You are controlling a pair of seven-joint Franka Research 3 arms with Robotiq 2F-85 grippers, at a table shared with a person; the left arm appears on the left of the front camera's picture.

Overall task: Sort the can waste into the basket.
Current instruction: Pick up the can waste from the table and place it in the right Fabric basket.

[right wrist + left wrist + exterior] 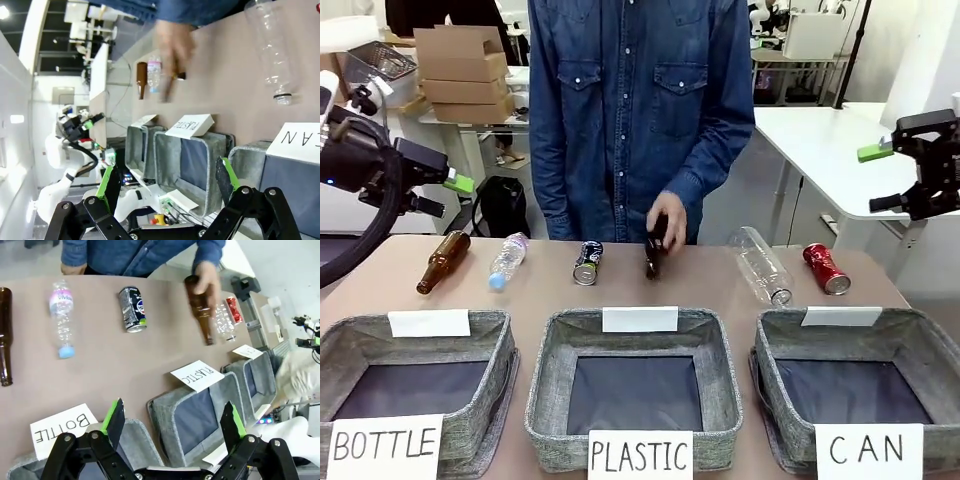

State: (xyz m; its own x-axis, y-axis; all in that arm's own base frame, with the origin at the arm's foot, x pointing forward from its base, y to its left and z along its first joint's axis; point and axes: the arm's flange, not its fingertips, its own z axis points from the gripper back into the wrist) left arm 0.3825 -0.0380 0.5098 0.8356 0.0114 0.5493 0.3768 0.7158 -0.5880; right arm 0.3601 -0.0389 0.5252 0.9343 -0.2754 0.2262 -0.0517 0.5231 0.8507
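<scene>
- Here, the left arm's black two-finger gripper (445,194) hangs at the middle left of the front frame, above the brown table (380,290), its jaws spread wide and holding nothing.
- The right gripper (880,178) hangs at the upper right edge, its jaws likewise spread and empty.
- The crushed shiny red can (826,268) lies at middle right, just behind the grey woven basket signed "CAN" (930,335) in the lower right corner.
- The dark blue-black can (587,262) lies just left of centre, behind the middle basket signed "PLASTIC" (545,380).
- A person's hand (667,218) grips a brown glass bottle (653,258) at centre frame.
</scene>
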